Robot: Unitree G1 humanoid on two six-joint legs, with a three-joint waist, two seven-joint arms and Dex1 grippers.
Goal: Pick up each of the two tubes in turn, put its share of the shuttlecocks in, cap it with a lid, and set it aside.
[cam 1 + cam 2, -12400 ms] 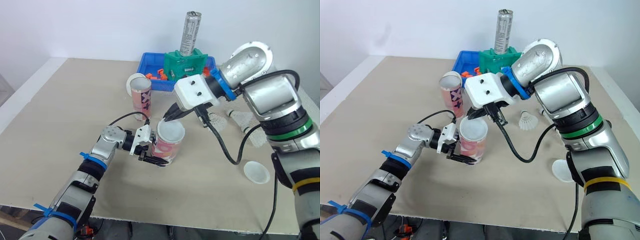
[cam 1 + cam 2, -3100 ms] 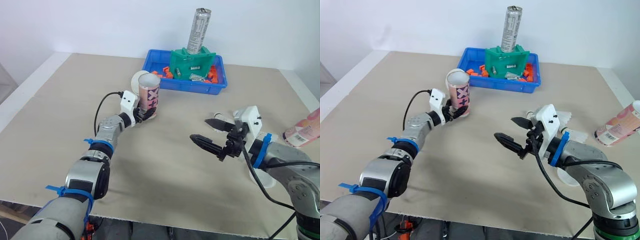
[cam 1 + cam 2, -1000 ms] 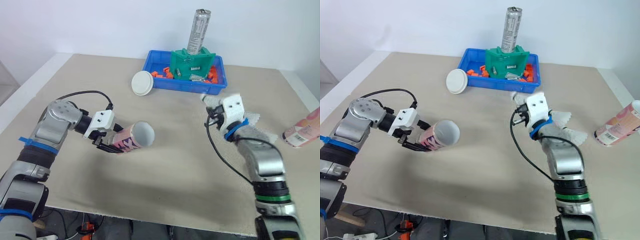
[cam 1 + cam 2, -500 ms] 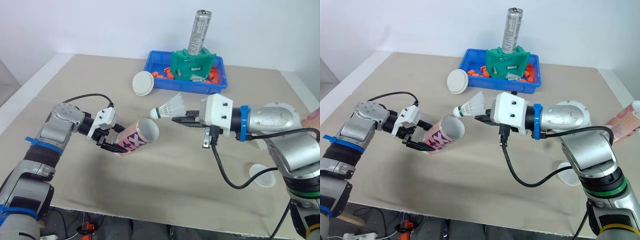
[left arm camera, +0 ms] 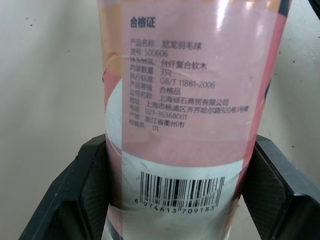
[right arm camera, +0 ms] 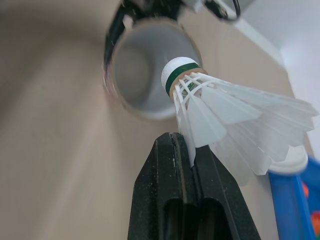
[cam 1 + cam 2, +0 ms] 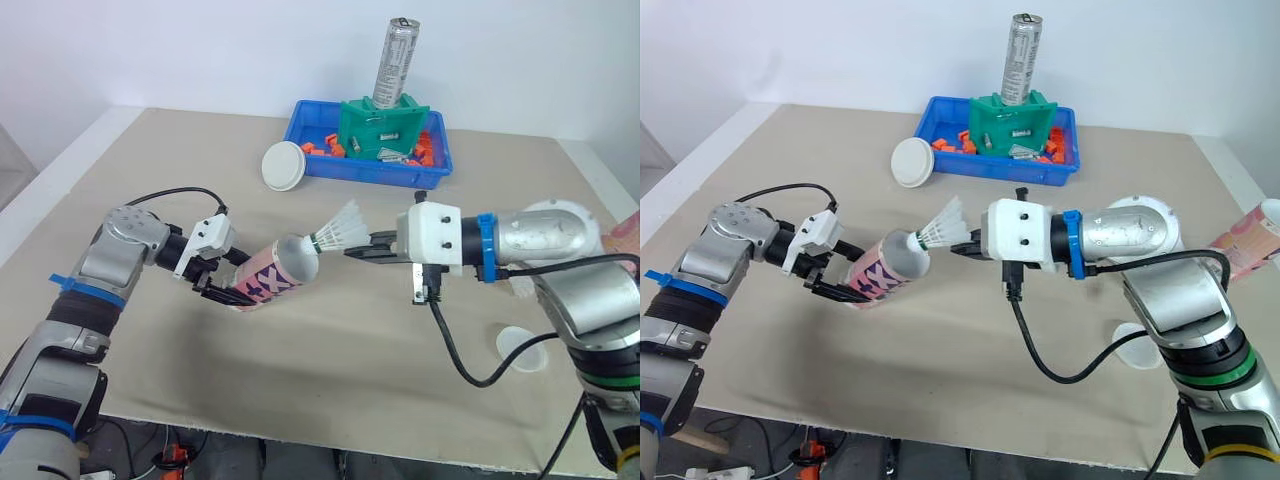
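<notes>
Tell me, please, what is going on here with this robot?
The left gripper has its jaws shut on a pink tube, held tilted with its open mouth toward the right arm. The right gripper pinches a white shuttlecock by the feathers, its cork right at that mouth, ready to go in. A second tube lies far to the right. One white lid lies by the blue bin, another lid near the right arm.

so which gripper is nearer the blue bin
Right. The right gripper, pinching a shuttlecock, sits in front of the bin; the left gripper, holding the tube, is farther left.
</notes>
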